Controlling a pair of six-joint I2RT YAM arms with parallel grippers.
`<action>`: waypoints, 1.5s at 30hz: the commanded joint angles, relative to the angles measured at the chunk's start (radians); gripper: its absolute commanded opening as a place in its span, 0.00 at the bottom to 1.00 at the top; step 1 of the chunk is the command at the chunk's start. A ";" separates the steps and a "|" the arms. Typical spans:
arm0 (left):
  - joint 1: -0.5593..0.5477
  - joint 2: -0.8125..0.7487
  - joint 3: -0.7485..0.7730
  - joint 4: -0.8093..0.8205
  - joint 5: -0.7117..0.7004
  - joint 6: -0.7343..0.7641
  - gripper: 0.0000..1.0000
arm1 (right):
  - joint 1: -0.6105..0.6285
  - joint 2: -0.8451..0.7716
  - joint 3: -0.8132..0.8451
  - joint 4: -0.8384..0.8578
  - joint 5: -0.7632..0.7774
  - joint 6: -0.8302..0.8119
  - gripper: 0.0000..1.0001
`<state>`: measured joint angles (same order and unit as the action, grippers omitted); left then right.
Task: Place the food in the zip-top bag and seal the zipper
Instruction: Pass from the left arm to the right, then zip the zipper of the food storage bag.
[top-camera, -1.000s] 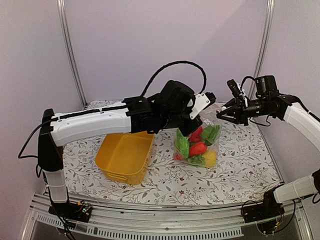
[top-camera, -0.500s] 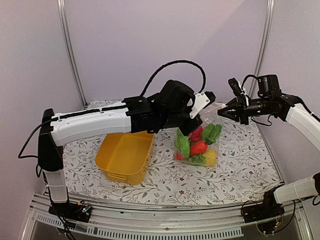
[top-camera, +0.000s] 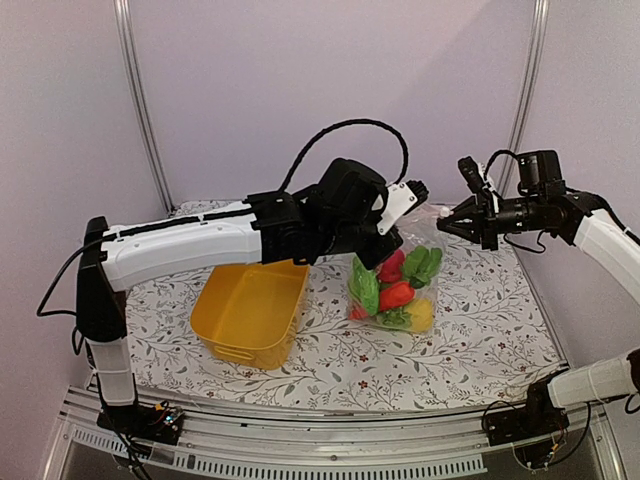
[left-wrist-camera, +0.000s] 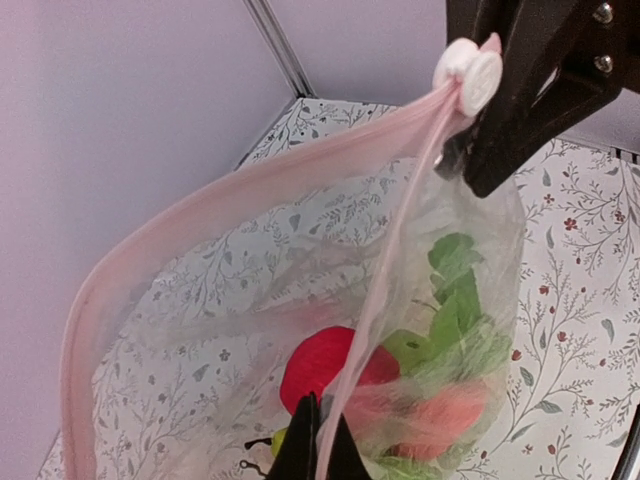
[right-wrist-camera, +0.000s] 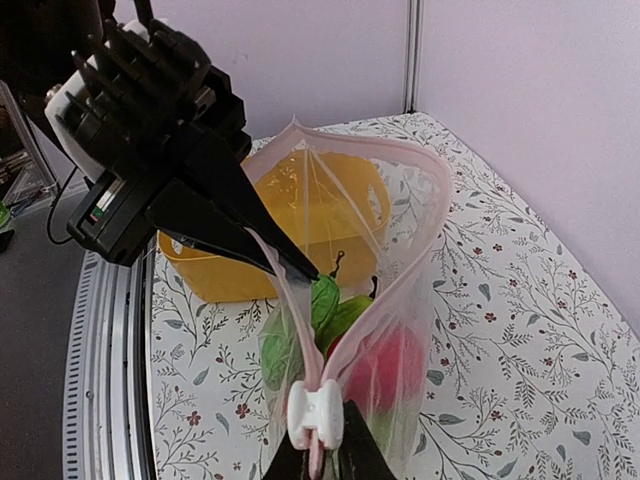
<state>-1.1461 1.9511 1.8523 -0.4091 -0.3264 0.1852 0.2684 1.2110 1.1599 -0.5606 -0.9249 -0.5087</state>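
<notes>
Right wrist: right end effector (right-wrist-camera: 325, 455) pinched shut on the zipper (left-wrist-camera: 200, 205) by its slider (right-wrist-camera: 315, 415), left end effector (left-wrist-camera: 318, 450) shut further along; zip-top bag (top-camera: 400, 285) at desk (top-camera: 480, 330) centre, food (top-camera: 397, 295) inside, mouth gaping. Over-tension could slip my grip.

No legible text, label or number anywhere.

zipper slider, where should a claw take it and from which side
Pinch the white slider across its two round flat faces, coming from the end corner of the bag, in line with the pink zipper strip. The slider straddles the strip there with both faces exposed, and that side likely stays clear of the open mouth.
</notes>
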 joint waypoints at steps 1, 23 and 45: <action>0.017 0.007 0.013 0.012 -0.007 -0.014 0.00 | 0.005 -0.018 -0.020 0.002 0.014 0.006 0.04; 0.012 -0.022 0.191 0.029 0.313 0.104 0.76 | 0.006 -0.022 0.165 -0.260 -0.042 -0.231 0.00; 0.012 0.132 0.316 -0.010 0.526 0.119 0.44 | 0.015 -0.032 0.156 -0.365 -0.042 -0.303 0.00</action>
<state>-1.1423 2.0705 2.1456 -0.4091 0.1528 0.2939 0.2710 1.1969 1.3014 -0.8925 -0.9447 -0.7761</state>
